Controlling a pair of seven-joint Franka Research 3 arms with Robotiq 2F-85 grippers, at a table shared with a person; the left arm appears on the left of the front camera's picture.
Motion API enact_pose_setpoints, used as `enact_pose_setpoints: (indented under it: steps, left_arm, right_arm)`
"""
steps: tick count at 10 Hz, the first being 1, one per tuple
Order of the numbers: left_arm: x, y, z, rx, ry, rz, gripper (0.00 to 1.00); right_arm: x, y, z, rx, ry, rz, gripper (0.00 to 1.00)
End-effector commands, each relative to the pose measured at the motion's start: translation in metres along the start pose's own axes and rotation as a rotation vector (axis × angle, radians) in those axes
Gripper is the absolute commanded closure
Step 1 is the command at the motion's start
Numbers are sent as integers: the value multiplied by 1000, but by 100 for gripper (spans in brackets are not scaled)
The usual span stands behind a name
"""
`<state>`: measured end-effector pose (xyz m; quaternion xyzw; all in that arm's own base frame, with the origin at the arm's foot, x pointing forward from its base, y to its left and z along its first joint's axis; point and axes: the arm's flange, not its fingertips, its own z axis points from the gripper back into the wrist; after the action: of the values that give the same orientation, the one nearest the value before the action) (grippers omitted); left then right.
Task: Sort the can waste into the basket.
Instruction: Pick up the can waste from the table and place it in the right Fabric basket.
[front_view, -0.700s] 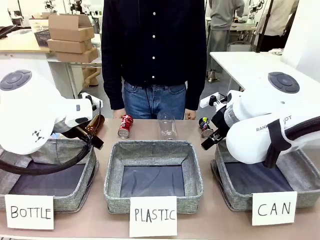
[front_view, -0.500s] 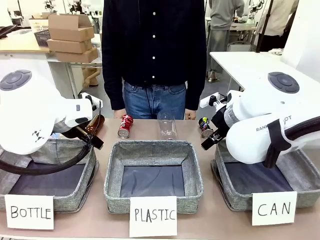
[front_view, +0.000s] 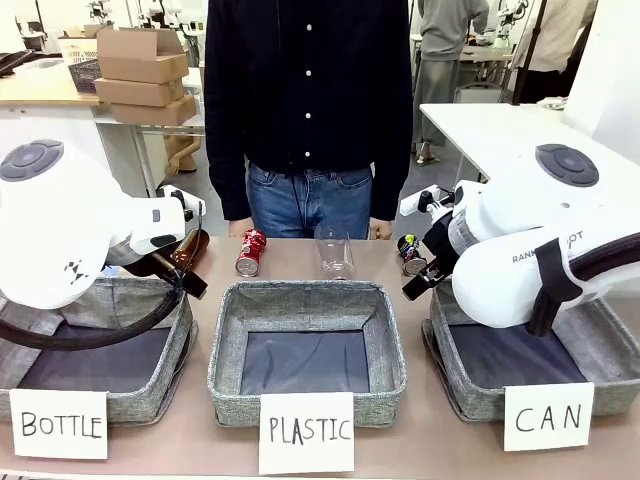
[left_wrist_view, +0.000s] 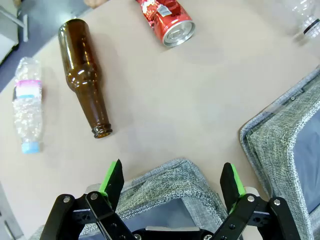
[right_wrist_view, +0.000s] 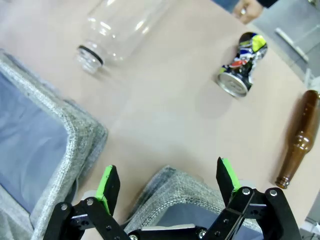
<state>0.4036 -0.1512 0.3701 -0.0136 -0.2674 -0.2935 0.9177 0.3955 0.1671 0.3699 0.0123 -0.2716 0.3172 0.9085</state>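
Fingers (right_wrist_view: 109, 186) on both grippers stood wide open, empty. Right gripper (right_wrist_view: 170, 182) hung over CAN basket (front_view: 475, 400) corner; left gripper (left_wrist_view: 172, 180) over BOTTLE bin (front_view: 140, 400). Farther out on surface (right_wrist_view: 165, 110) lay dark can (right_wrist_view: 242, 65), red can (left_wrist_view: 167, 20), each on side. Prob. light, thin-walled, slick; pinch across mid-body.

Brown bottle (left_wrist_view: 82, 75) lies flat; clear bottle (left_wrist_view: 26, 105) nearby — capped blue.

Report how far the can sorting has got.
Done: nothing; the CAN basket shows no can. In hand: nothing; left hand and right hand are open and empty. Left: the red can and the dark printed can, both lying on the table.
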Motion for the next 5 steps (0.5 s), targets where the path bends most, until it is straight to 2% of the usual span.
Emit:
enact_pose_setpoints:
  steps: [1,3,4,5]
  left_arm:
    - [0,0,0,0,0,0,0]
    - [0,0,0,0,0,0,0]
    - [20,-5,43,10,-40,-5,0]
    - [30,-14,101,10,-87,3,0]
  right_arm:
    - [0,0,0,0,-1,0,0]
    - [0,0,0,0,0,0,0]
    - [5,-2,42,-15,-149,61,0]
    - [6,-3,94,-52,-201,71,0]
